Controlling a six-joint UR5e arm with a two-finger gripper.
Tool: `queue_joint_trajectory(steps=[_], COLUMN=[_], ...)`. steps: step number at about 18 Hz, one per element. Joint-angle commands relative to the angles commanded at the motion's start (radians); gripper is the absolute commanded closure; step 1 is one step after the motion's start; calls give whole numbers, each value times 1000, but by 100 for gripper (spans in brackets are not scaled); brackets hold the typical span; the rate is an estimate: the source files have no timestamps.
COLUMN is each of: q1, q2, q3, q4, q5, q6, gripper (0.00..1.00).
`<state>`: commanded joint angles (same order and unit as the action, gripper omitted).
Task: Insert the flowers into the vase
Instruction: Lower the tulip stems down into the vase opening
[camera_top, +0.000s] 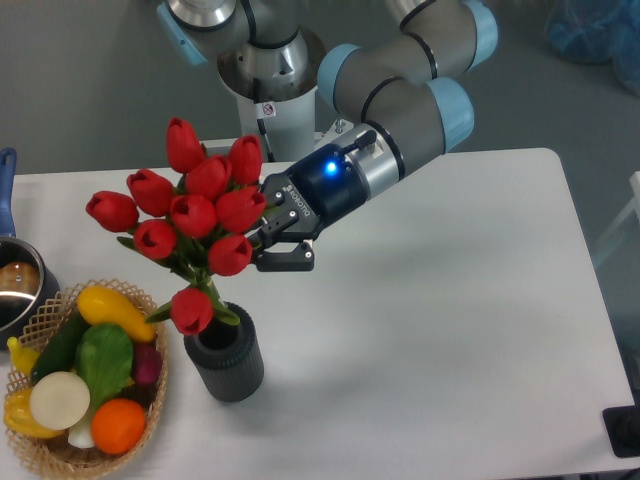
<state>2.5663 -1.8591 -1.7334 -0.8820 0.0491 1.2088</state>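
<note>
Left of and below the gripper (268, 243), a wicker basket (152, 400) of vegetables and a half-cropped pot (18, 285) stand on the table (460, 330). Tulips (190, 215) hide the fingertips; the pincer clamps their stems, the lowest bud overlapping the vase (225, 355) rim below-left

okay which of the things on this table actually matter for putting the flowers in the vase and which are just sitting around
Part of the job:
flowers, held by the gripper
vase, dark grey, standing just below the bunch

Just lying about:
wicker basket of vegetables and fruit
metal pot at the left edge
</note>
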Motion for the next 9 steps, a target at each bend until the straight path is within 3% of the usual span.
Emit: queue_joint_trajectory(steps=[9], q1=[0], q2=[-43], q3=[-6], q4=[5], q5=[-5], q6=[46], gripper=[81])
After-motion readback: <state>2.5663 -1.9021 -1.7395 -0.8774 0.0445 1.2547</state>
